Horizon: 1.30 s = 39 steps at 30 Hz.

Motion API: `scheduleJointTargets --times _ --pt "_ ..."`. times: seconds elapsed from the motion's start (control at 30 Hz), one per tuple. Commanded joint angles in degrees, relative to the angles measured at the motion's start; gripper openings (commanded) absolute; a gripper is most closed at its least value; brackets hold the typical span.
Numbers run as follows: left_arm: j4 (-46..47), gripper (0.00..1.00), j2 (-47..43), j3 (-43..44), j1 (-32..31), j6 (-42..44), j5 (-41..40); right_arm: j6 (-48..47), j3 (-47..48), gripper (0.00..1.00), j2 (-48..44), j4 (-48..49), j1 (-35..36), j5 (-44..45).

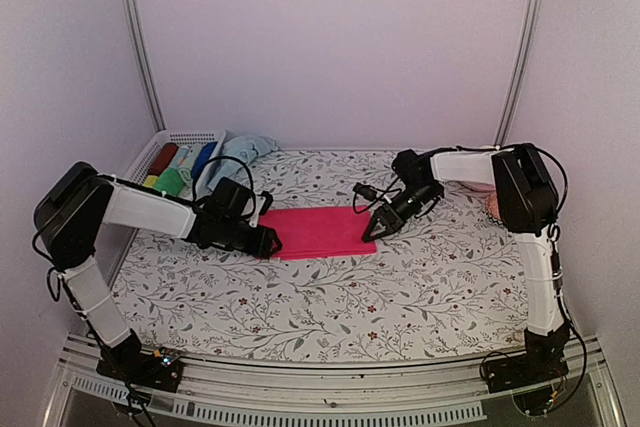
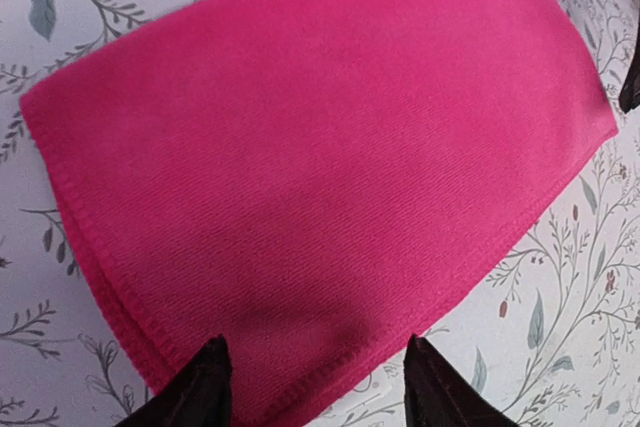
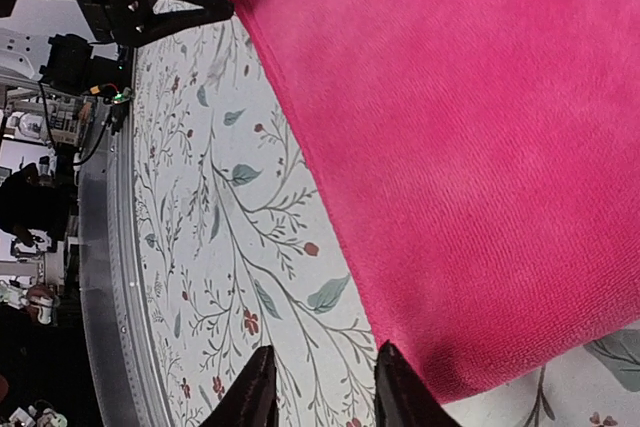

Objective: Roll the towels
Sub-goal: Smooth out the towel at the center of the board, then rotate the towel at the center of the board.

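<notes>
The bright pink towel [image 1: 315, 230] lies flat, folded into a narrow rectangle, in the middle of the table. My left gripper [image 1: 270, 242] is open at its left end; in the left wrist view [image 2: 315, 392] the two fingertips straddle the towel's [image 2: 320, 147] near hemmed edge, holding nothing. My right gripper [image 1: 368, 230] is open at the right end; in the right wrist view [image 3: 322, 397] one fingertip [image 3: 395, 387] touches the towel's [image 3: 470, 127] near corner and the other is over bare cloth. The pale blue towel [image 1: 245, 150] lies crumpled at the back left.
A white basket [image 1: 160, 147] at the back left holds red, green, yellow and dark blue rolls. A pinkish object [image 1: 493, 205] shows partly behind the right arm. The floral tablecloth [image 1: 330, 297] covers the table. Walls close in on three sides.
</notes>
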Motion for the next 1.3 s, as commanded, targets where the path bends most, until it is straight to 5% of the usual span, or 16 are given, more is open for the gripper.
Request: scheduleJointTargets --times 0.0,0.1,0.23,0.47,0.87,1.27 --pt "-5.5 0.67 -6.9 2.4 0.2 1.1 -1.3 -4.6 4.9 0.41 -6.5 -2.7 0.1 2.8" --pt "-7.4 0.93 -11.9 2.9 0.2 1.6 -3.1 -3.9 6.5 0.6 -8.1 0.7 0.5 9.5" --pt "-8.3 0.97 -18.2 1.4 0.2 1.9 -6.7 -1.8 6.2 1.0 -9.4 9.1 2.4 27.1" --pt "-4.4 0.97 -25.6 -5.6 0.1 3.8 -12.7 -1.9 8.3 0.99 -4.3 18.6 5.3 49.7" --pt "5.3 0.97 -27.5 -15.5 0.1 5.0 -17.3 -3.3 16.3 0.99 7.4 20.0 5.9 57.8" --pt "10.3 0.97 -26.5 -19.4 0.1 5.6 -18.5 -3.9 3.2 0.99 2.5 20.2 2.0 68.4"
